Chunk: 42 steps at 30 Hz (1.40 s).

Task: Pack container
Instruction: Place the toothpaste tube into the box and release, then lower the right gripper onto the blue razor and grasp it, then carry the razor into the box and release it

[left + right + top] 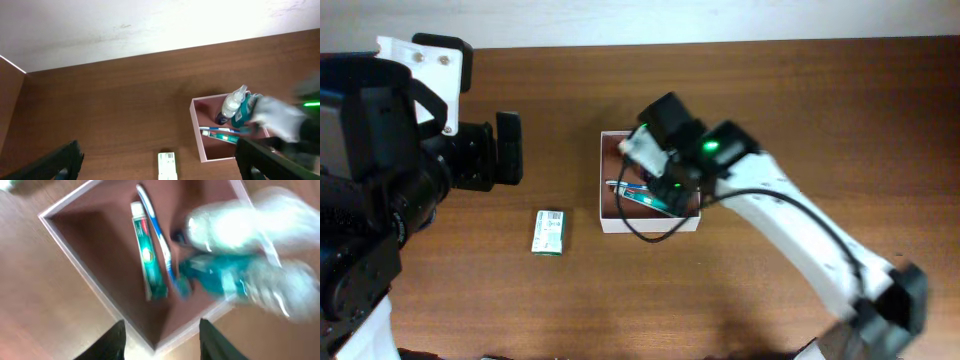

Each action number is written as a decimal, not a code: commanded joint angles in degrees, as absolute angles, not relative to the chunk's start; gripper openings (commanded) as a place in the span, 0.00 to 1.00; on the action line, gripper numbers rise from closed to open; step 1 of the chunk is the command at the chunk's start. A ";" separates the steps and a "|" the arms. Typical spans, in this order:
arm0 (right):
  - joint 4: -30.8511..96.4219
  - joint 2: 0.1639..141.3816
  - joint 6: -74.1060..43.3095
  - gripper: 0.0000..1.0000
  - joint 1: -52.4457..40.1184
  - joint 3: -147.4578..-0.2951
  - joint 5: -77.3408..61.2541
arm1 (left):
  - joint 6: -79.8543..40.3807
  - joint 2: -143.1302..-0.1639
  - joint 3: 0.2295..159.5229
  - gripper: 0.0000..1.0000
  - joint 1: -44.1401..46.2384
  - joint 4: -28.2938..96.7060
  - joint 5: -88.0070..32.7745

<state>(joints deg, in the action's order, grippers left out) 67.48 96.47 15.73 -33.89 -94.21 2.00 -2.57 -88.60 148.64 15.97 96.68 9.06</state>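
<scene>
The container, a shallow square box with white walls and a reddish-brown inside, stands mid-table. It also shows in the left wrist view and the right wrist view. In it lie a green toothpaste tube and a blue toothbrush. A blurred clear bottle and a teal one are at its corner; I cannot tell if they rest there. My right gripper is open and empty just above the box. My left gripper is wide open and empty, left of the box.
A small green-and-white flat packet lies on the brown table left of the container, below my left gripper; it also shows in the left wrist view. A pale wall runs along the table's far edge.
</scene>
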 commanded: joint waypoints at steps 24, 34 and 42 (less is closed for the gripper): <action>59.09 112.46 -3.86 0.66 2.61 -77.52 -3.20 | -1.67 -88.01 148.55 0.99 15.70 96.68 9.47; 55.44 117.49 -3.88 0.39 2.61 -74.76 -4.99 | -1.65 -88.01 148.55 0.99 15.70 96.68 9.50; 57.47 117.58 -3.90 0.13 2.61 -74.81 -5.61 | -1.67 -88.01 148.55 0.99 15.70 96.68 9.50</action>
<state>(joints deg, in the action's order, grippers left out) 56.69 115.44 -4.08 2.66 -76.05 -3.64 -2.57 -88.60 148.64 15.97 96.68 9.06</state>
